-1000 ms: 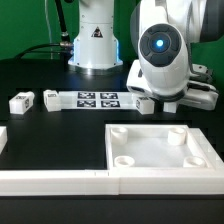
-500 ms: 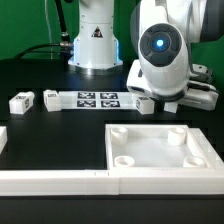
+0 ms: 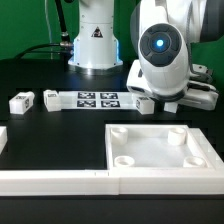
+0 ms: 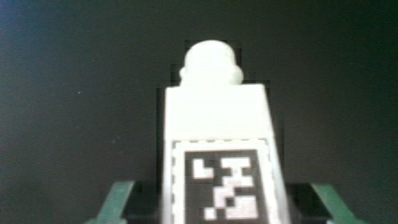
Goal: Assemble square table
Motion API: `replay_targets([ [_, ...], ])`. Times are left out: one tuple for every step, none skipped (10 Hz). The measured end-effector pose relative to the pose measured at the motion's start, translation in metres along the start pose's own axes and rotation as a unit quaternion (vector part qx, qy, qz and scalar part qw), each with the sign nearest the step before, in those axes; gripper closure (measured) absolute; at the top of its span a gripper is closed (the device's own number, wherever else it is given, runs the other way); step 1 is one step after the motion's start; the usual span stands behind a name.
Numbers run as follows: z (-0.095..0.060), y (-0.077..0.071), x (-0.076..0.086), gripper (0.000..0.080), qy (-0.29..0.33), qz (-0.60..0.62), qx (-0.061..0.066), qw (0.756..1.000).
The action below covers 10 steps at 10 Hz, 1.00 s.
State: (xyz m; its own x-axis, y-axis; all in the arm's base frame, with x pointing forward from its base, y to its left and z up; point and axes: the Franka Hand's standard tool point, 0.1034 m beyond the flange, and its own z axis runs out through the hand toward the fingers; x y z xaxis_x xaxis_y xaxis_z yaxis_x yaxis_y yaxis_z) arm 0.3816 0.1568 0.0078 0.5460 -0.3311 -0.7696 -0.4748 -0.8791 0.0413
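Right of centre in the exterior view, your gripper (image 3: 140, 97) sits low over the black table (image 3: 40, 130), at the right end of the marker board (image 3: 97, 98). In the wrist view its fingers (image 4: 128, 196) press both sides of a leg (image 4: 222, 130), so it is grasping the leg, tag to camera, round peg at the far end. Tabletop (image 3: 160, 160) is lower right, sockets up, near the gripper but apart. Loose leg (image 3: 20, 101) is at middle left. Second loose leg (image 3: 52, 98) is just beside the board's left end. Rails (image 3: 55, 180) run along the bottom.
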Motion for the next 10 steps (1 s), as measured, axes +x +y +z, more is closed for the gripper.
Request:
replay_targets([
  [-0.019,0.001,0.000,0.0514,0.013,-0.017,-0.015,1.000],
  [-0.046,0.001,0.001,0.0514,0.030,-0.031,-0.009,0.999],
  [-0.066,0.003,0.003,0.0512,0.044,-0.039,0.000,0.998],
  [-0.082,0.004,0.002,0.0512,0.054,-0.043,0.006,0.998],
  [-0.099,0.005,-0.002,0.0512,0.073,-0.055,0.001,0.996],
  [-0.109,0.006,-0.003,0.0512,0.086,-0.063,0.001,0.994],
  [-0.106,0.003,0.002,0.0512,0.104,-0.063,0.004,0.993],
  [-0.107,-0.002,0.006,0.0512,0.144,-0.066,0.012,0.987],
  [-0.109,-0.004,0.005,0.0512,0.180,-0.071,0.017,0.981],
  [-0.111,-0.005,0.004,0.0512,0.198,-0.073,0.021,0.977],
])
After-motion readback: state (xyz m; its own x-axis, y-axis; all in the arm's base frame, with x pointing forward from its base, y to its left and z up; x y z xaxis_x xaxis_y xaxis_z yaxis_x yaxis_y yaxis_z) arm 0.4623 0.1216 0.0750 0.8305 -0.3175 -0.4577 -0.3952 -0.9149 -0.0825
